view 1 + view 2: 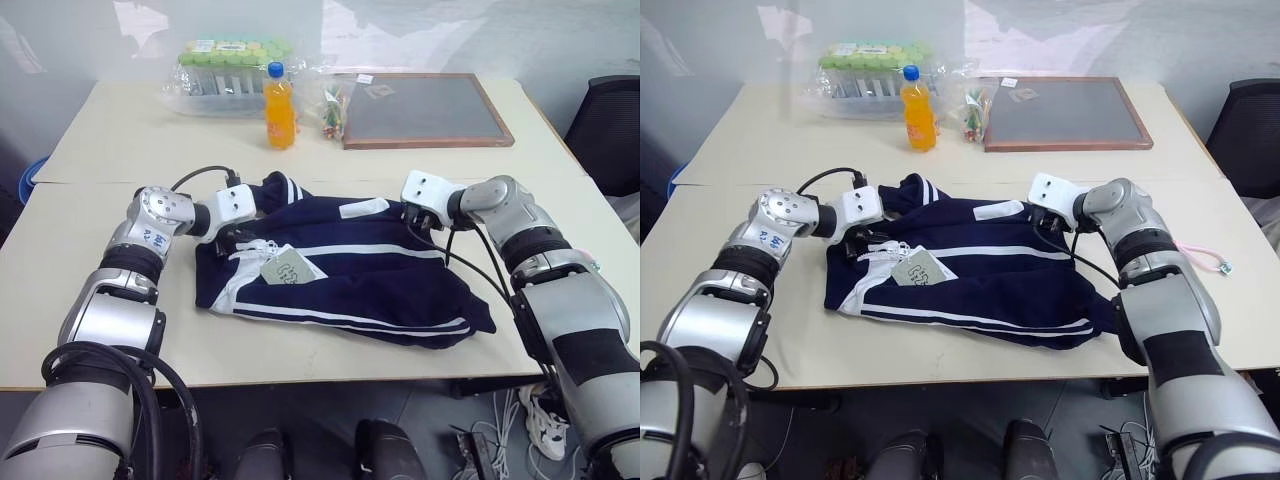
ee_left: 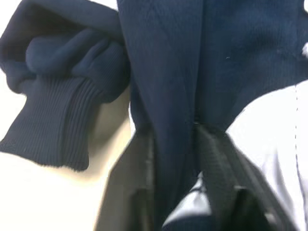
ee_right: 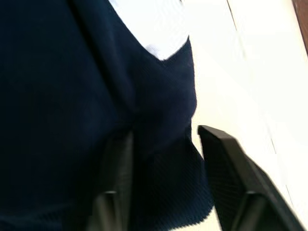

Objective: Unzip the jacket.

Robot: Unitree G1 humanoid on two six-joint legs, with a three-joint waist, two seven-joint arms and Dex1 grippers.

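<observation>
The navy jacket (image 1: 350, 275) lies flat in the middle of the table (image 1: 110, 150), with white stripes and a grey-green tag (image 1: 286, 268) on its front. My left gripper (image 1: 230, 237) is at the jacket's left end by the collar. In the left wrist view its fingers (image 2: 219, 168) stand apart with a loose fold of navy cloth between them and a ribbed cuff (image 2: 57, 125) beside them. My right gripper (image 1: 421, 222) is at the jacket's right edge. Its fingers (image 3: 231, 168) are open around the cloth's corner, with bare table showing beside one of them.
At the back of the table stand an orange drink bottle (image 1: 280, 106), a wrapped pack of green-capped containers (image 1: 225, 65), a bag of small items (image 1: 333, 105) and a wooden-framed grey board (image 1: 420, 108). A pink cord (image 1: 1202, 255) lies at the right. A black chair (image 1: 610, 130) stands beyond the right edge.
</observation>
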